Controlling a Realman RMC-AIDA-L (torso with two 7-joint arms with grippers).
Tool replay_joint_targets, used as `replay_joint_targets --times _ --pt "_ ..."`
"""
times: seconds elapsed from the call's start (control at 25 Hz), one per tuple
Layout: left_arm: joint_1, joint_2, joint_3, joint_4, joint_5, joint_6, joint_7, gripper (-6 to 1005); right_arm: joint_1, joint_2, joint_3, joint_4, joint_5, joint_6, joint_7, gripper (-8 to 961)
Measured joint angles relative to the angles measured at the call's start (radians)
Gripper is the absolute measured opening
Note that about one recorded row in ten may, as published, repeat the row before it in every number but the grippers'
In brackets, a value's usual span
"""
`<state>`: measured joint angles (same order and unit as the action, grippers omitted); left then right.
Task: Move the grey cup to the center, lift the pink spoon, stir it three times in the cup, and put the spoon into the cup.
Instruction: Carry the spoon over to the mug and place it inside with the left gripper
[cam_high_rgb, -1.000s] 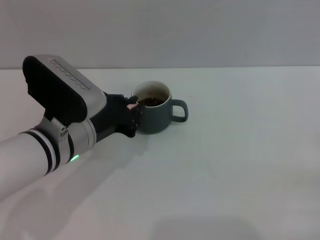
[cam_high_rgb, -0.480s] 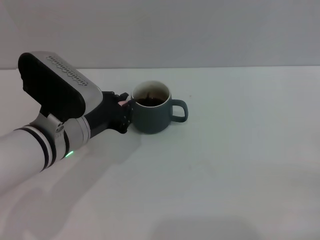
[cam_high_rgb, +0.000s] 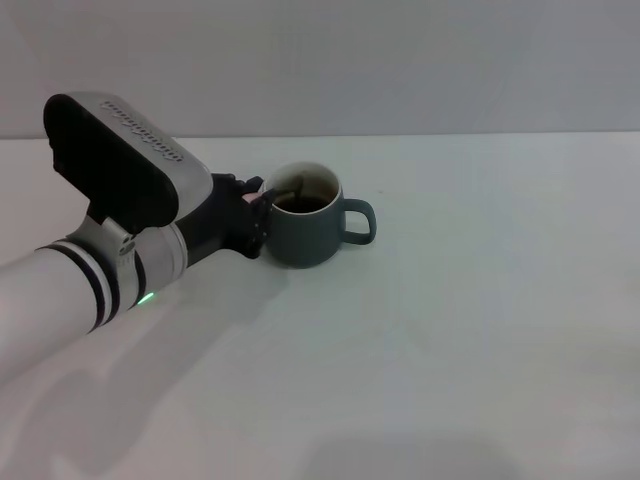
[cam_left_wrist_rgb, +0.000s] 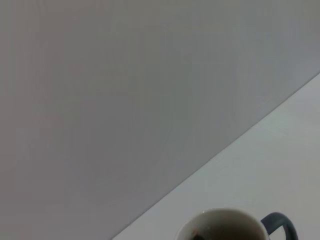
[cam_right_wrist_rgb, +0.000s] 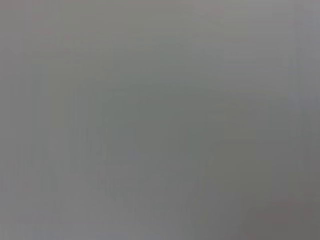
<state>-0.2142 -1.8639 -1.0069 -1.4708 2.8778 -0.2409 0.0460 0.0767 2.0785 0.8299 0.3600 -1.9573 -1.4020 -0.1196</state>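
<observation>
Slate-grey cup sits mid-counter; left end effector at its rim pinches the pink spoon, bowl dipped in. Likely stirring; next, release the spoon inside.

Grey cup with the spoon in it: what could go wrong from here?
1. The left hand sits right against the rim of the grey cup; a wide stir could nudge or tip it.
2. The cup holds dark liquid, so a fast stroke could slop some onto the white table.
3. Only a sliver of the pink spoon shows at the hand; the grip looks short and might slip.
</observation>
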Motion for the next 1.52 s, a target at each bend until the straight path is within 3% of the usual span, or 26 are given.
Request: replay_joint_targets --times 0.4,0.92,1.4,1.52 --pt "-0.014 -0.012 0.015 -0.018 0.0 -0.012 0.02 169 -0.003 0.0 -0.001 -0.003 0.0 0.0 0.0 -1" --pt "0.047 -0.013 0.014 -0.09 -0.011 -0.075 0.084 192 -0.001 0.0 -0.012 -0.002 0.0 0.0 0.0 -1" --pt "0.041 -0.014 -0.012 -0.083 -0.011 -0.074 0.092 213 -0.003 0.002 -0.014 0.0 0.0 0.0 0.0 0" --pt "0.037 -0.027 -0.028 -0.081 -0.015 -0.076 0.119 218 -0.004 0.002 -0.014 0.0 0.0 0.0 0.0 0"
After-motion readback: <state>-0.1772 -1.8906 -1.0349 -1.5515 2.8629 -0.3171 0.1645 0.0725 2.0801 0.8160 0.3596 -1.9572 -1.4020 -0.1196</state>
